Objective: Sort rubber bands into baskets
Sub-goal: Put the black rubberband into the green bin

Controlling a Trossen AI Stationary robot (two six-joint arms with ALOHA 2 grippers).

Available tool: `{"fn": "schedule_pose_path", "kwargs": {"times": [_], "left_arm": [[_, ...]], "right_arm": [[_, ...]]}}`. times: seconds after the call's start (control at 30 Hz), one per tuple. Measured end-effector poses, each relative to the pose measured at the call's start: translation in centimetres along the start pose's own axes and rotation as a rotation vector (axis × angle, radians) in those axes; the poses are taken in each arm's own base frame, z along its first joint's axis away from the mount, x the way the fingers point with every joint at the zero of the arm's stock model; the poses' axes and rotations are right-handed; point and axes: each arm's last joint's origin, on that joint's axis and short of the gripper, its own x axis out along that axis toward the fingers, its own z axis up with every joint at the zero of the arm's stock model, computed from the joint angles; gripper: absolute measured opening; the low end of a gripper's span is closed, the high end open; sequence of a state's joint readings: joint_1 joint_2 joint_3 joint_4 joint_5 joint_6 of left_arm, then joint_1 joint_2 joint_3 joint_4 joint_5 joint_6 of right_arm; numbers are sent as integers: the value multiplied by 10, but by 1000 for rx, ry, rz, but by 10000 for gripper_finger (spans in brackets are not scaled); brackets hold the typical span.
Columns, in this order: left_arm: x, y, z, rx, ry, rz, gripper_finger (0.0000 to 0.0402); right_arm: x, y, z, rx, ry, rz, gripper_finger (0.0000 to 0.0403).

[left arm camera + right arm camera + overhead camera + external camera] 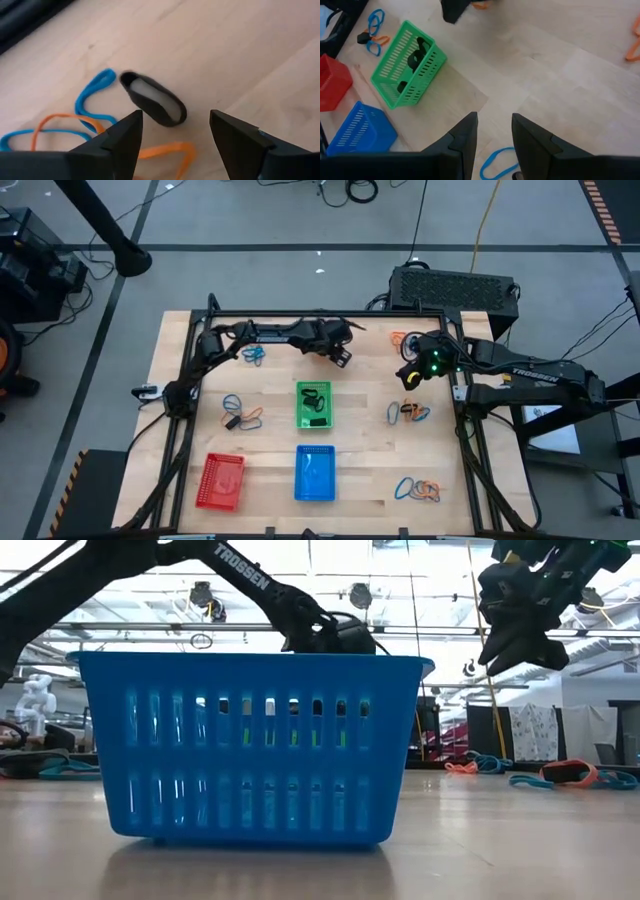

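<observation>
A black rubber band (pixel 154 99) is seen lying on the tabletop (pixel 240 45) at the centre of the left wrist frame, just beyond and between the spread, empty fingers of the left hand (pixel 175 131). Blue and orange bands (pixel 75 125) are tangled at lower left. The right hand (pixel 412 373), part-open and empty, is held at upper right of the high view, right of the green basket (pixel 314 405).

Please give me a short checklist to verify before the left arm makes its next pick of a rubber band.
1. Left gripper open: ok.
2. Black rubber band lies flat on the wooden table ahead of the fingers: ok.
3. Band separate from the blue and orange rubber bands: cannot tell; they lie very close.
4. Green plastic mesh basket reachable, already holding black bands: ok.
5. Right gripper away from the left arm, holding nothing visible: ok.
</observation>
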State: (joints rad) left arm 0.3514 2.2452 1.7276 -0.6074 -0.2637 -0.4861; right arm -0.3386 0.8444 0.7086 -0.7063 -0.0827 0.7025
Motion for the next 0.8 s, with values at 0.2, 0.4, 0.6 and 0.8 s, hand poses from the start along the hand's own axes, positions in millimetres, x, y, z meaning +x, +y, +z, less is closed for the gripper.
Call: {"fn": "schedule_pose_path", "kwargs": {"times": [0.2,0.4,0.6,0.8], "left_arm": [[3,0,-2,20,-4,39,204],[3,0,-2,1,-15,58,190],[3,0,-2,-19,-15,58,189],[1,-10,-6,-1,-24,35,189]], "right_arm": [[0,0,0,0,2,2,114],[0,0,0,0,2,2,114],[0,0,0,0,0,3,114],[0,0,0,-1,-1,4,114]]}}
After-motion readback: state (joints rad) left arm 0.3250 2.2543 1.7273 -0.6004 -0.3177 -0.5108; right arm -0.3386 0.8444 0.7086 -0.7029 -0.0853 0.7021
